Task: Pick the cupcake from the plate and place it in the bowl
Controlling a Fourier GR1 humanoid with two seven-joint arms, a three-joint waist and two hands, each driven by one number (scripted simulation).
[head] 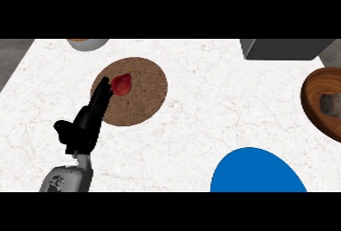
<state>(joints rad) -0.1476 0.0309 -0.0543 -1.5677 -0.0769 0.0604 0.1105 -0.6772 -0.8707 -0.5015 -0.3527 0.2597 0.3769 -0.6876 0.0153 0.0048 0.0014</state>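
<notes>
A blue plate (256,173) is seen at the lower right of the bench (200,126). At left, the left hand (85,124) is held with fingers (101,92) released and straight, just beside the cupcake (122,84) on the brown plate (143,97). The bowl (316,101) is seen at the right edge.

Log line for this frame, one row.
phase: reach | left robot hand: open, fingertips beside cupcake | cupcake: on plate | right robot hand: not in view

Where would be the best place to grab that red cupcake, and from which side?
Probably round its sides, coming in from the plate's left edge. The cupcake is small and sits close to that edge of the plate, and the left hand is right there, open, with fingertips beside it.
</notes>
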